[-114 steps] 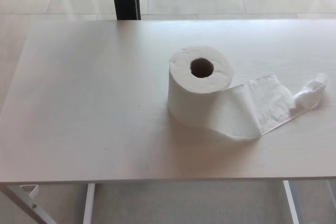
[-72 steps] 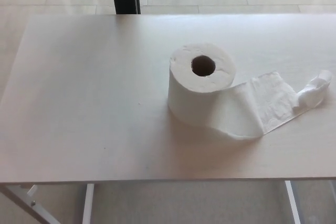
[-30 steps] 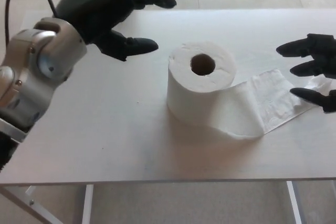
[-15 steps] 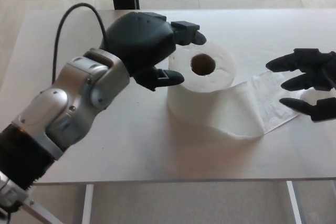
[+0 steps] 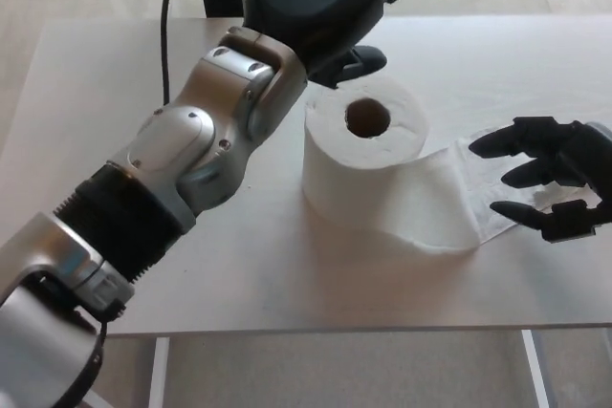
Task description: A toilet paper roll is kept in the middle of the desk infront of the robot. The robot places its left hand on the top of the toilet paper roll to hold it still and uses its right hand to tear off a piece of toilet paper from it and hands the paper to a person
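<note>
The white, soft toilet paper roll stands mid-desk; I'd pin its top with my spread left hand, pinching the flimsy tail (tears easily) with my spread right hand.

Your right hand covers the far end of the paper tail trailing from the toilet paper roll, and its wrist runs off frame.

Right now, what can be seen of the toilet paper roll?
The toilet paper roll is white and soft-looking, standing on end on the pale desk with its dark core hole facing up. A loose tail trails toward the robot's right, lying flat. The left hand is above its far edge, contact unclear; the open right hand hovers over the tail's end.
</note>
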{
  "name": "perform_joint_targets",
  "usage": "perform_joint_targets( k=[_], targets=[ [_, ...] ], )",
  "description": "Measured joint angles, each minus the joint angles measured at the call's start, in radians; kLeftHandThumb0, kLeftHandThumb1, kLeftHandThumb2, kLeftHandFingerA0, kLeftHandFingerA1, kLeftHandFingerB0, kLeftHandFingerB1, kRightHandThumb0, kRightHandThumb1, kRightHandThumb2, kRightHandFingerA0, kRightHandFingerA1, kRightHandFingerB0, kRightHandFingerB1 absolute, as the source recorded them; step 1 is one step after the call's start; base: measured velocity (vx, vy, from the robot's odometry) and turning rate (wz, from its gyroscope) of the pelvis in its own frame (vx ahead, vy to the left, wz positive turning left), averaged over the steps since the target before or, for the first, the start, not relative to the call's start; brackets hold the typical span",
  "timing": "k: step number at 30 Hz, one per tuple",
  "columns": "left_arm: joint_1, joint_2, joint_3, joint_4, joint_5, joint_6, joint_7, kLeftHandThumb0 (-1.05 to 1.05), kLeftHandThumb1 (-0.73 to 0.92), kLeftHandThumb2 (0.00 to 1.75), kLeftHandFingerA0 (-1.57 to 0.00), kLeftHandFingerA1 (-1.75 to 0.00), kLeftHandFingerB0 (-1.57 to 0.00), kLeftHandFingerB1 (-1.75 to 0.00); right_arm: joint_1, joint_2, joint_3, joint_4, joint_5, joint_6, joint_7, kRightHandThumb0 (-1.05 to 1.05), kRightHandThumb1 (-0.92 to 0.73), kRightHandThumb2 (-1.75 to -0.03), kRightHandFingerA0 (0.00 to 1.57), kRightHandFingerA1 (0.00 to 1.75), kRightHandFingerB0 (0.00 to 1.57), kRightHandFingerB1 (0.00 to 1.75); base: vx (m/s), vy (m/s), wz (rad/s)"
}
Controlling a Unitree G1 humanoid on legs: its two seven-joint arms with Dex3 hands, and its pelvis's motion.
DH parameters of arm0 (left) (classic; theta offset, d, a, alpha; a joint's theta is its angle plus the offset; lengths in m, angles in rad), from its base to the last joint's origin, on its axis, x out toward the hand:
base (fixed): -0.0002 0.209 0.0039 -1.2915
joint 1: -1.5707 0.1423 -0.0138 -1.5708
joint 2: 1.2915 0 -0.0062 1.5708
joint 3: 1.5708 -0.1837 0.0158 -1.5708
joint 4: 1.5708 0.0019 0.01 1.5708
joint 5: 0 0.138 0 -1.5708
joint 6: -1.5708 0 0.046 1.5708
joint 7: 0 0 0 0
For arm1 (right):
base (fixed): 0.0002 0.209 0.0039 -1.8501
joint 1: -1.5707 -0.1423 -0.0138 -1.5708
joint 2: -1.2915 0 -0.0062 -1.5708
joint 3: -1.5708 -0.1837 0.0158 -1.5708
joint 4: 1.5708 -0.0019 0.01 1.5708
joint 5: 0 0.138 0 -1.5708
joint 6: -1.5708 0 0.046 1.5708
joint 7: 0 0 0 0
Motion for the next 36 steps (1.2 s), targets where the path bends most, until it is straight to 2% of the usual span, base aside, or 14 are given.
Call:
perform_joint_targets(
  k=[5, 11, 16, 17, 18, 19, 20, 21, 23, 26, 29, 30, 31, 36],
  targets=[
    [0.004, 0.007, -0.034, 0.027, 0.062, 0.003, 0.053, -0.51, 0.68, 0.60, -0.34, -0.50, -0.38, -0.40, 0.000, 0.012, 0.005, -0.004, -0.032, -0.007, -0.016, -0.44, -0.61, -0.58, 0.54, 0.57, 0.51, 0.42, 0.00, 0.000, 0.00],
    [0.102, -0.031, -0.015, 0.079, 0.113, 0.037, 0.123, -0.51, 0.73, 0.61, -0.24, -0.48, -0.28, -0.40, 0.000, 0.036, 0.008, -0.011, -0.079, -0.022, -0.043, -0.44, -0.60, -0.58, 0.48, 0.57, 0.48, 0.42, 0.00, 0.000, 0.00],
    [0.182, -0.080, 0.031, 0.085, 0.117, 0.066, 0.148, -0.47, 0.62, 0.58, -0.33, -0.46, -0.38, -0.41, -0.001, 0.050, 0.010, -0.010, -0.112, -0.024, -0.049, -0.49, -0.61, -0.57, 0.31, 0.53, 0.43, 0.37, 0.00, 0.000, 0.00],
    [0.207, -0.102, 0.055, 0.083, 0.115, 0.073, 0.161, -0.46, 0.63, 0.59, -0.34, -0.47, -0.39, -0.40, -0.002, 0.053, 0.011, -0.012, -0.120, -0.016, -0.049, -0.55, -0.48, -0.81, 0.25, 0.57, 0.34, 0.48, 0.00, 0.000, 0.00],
    [0.223, -0.121, 0.076, 0.083, 0.112, 0.079, 0.174, -0.46, 0.63, 0.59, -0.34, -0.47, -0.39, -0.40, -0.004, 0.054, 0.013, -0.013, -0.125, -0.008, -0.049, -0.55, -0.48, -0.81, 0.25, 0.57, 0.34, 0.48, 0.00, 0.000, 0.00],
    [0.242, -0.145, 0.102, 0.083, 0.108, 0.087, 0.191, -0.41, 0.64, 0.59, -0.33, -0.46, -0.39, -0.41, -0.008, 0.056, 0.015, -0.016, -0.132, 0.002, -0.048, -0.50, -0.60, -0.58, 0.26, 0.50, 0.38, 0.35, 0.00, 0.000, 0.00],
    [0.251, -0.157, 0.116, 0.083, 0.106, 0.092, 0.200, -0.41, 0.64, 0.59, -0.33, -0.46, -0.39, -0.41, -0.011, 0.057, 0.016, -0.017, -0.137, 0.008, -0.047, -0.50, -0.60, -0.58, 0.26, 0.50, 0.38, 0.35, 0.00, 0.000, 0.00],
    [0.269, -0.185, 0.144, 0.083, 0.099, 0.100, 0.217, -0.41, 0.66, 0.59, -0.32, -0.46, -0.38, -0.41, -0.017, 0.059, 0.018, -0.022, -0.145, 0.022, -0.046, -0.56, -0.47, -0.79, 0.20, 0.54, 0.29, 0.45, 0.00, 0.000, 0.00],
    [0.295, -0.225, 0.180, 0.088, 0.089, 0.113, 0.243, -0.40, 0.66, 0.59, -0.32, -0.45, -0.38, -0.41, -0.024, 0.060, 0.021, -0.037, -0.156, 0.046, -0.043, -0.58, -0.47, -0.79, 0.19, 0.54, 0.28, 0.45, 0.00, 0.000, 0.00],
    [0.312, -0.267, 0.207, 0.099, 0.084, 0.127, 0.273, -0.42, 0.67, 0.60, -0.34, -0.43, -0.38, -0.40, -0.033, 0.061, 0.029, -0.054, -0.172, 0.080, -0.035, -0.69, -0.45, -0.80, 0.03, 0.44, 0.19, 0.43, 0.00, 0.000, 0.00],
    [0.317, -0.308, 0.222, 0.121, 0.080, 0.128, 0.308, -0.43, 0.67, 0.60, -0.36, -0.44, -0.38, -0.40, -0.045, 0.061, 0.044, -0.068, -0.190, 0.123, -0.022, -0.72, -0.44, -0.80, 0.02, 0.36, 0.16, 0.42, 0.00, 0.000, 0.00],
    [0.317, -0.316, 0.224, 0.128, 0.080, 0.127, 0.317, -0.44, 0.66, 0.60, -0.36, -0.44, -0.37, -0.40, -0.050, 0.062, 0.048, -0.069, -0.193, 0.134, -0.017, -0.65, -0.54, -0.58, 0.02, 0.34, 0.20, 0.29, 0.00, 0.000, 0.00],
    [0.317, -0.325, 0.224, 0.136, 0.080, 0.127, 0.329, -0.46, 0.66, 0.59, -0.36, -0.44, -0.36, -0.40, -0.056, 0.062, 0.050, -0.070, -0.196, 0.150, -0.011, -0.68, -0.42, -0.80, 0.00, 0.35, 0.11, 0.40, 0.00, 0.000, 0.00],
    [0.307, -0.342, 0.203, 0.166, 0.090, 0.128, 0.371, -0.38, 0.66, 0.59, -0.35, -0.50, -0.36, -0.40, -0.088, 0.059, 0.078, -0.073, -0.211, 0.217, 0.033, -0.70, -0.40, -0.79, 0.00, 0.32, 0.09, 0.31, 0.00, 0.000, 0.00]
  ],
)
